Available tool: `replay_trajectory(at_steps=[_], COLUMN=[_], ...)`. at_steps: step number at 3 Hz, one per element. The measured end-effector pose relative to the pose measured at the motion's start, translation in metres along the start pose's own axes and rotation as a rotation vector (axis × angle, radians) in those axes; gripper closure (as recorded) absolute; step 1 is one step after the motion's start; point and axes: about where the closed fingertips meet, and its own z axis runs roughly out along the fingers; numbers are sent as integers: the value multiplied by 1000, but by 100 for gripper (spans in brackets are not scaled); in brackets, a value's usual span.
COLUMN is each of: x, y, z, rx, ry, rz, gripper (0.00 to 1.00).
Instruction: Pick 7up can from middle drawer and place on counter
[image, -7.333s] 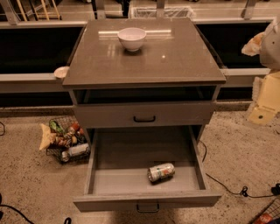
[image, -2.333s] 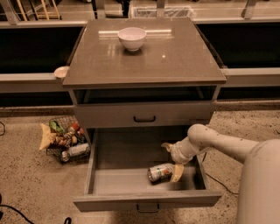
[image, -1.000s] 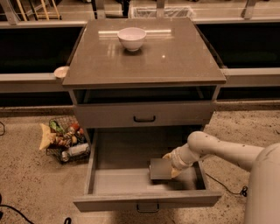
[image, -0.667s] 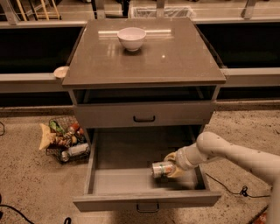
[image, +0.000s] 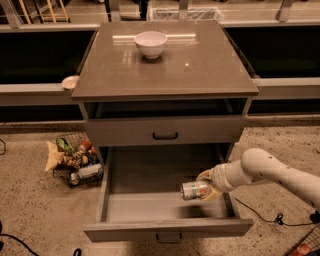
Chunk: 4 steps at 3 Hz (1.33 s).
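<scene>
The 7up can (image: 194, 190) is silver-white with green and red marks. It lies on its side in my gripper (image: 204, 188), held a little above the floor of the middle drawer (image: 145, 202), at its right side. A shadow lies on the floor under it. The gripper is shut on the can, and the white arm (image: 270, 172) reaches in from the right. The drawer is pulled out, with its front panel and small dark handle (image: 168, 236) nearest me. The counter (image: 190, 65) is the glossy grey-brown top of the cabinet above.
A white bowl (image: 151, 44) stands at the back of the counter. A closed drawer front with a black bar handle (image: 165, 135) is above the open drawer. A wire basket (image: 75, 162) of snacks and a plain silver can sits on the floor to the left. A black cable (image: 262, 215) lies on the right.
The arm came in from the right, reached down to the can lying on the drawer floor and closed on it. The can is now raised off the floor.
</scene>
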Motion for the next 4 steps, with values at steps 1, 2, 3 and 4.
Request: replay_trajectory(at_steps=[1, 2, 3, 4], x=[-9, -32, -81, -82], y=[-19, -55, -77, -77], z=[-14, -53, -103, -103], rx=[7, -5, -52, -52], ry=[-14, -31, -45, -45], rz=[22, 41, -16, -16], gripper=[100, 100, 100, 100])
